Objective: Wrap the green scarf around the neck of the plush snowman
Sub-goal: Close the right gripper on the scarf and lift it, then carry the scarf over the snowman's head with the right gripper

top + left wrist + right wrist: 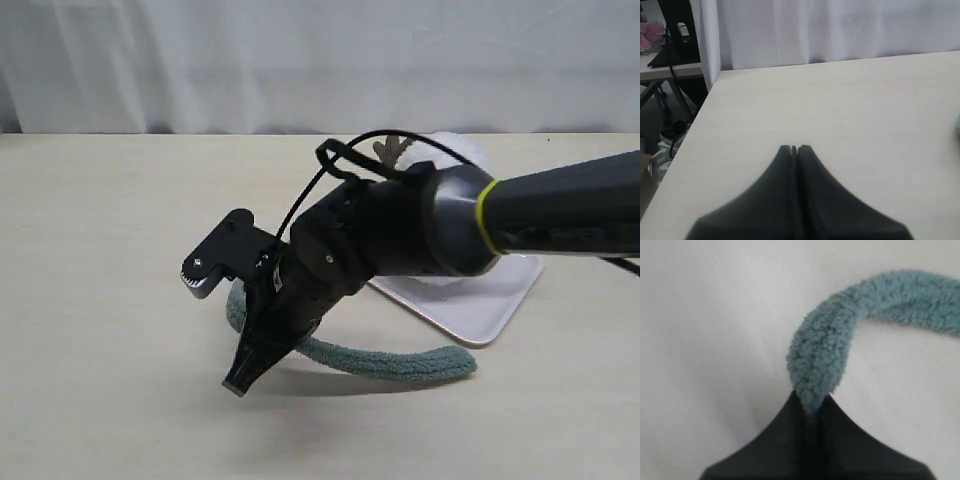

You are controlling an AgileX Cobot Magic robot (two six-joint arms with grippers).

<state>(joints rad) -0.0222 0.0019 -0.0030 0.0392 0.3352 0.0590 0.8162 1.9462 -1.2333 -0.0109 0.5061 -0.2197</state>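
Pale tabletop (pixel 100 300): right pincer (pixel 810 409) clamped on the green scarf (pixel 820 355)'s end, left pincer (pixel 794 149) together and empty, plush snowman (pixel 462 148) not yet wrapped.

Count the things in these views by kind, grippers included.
green scarf: 1
plush snowman: 1, mostly hidden behind the arm
tray: 1
grippers: 2, the left gripper and the right gripper
total: 5
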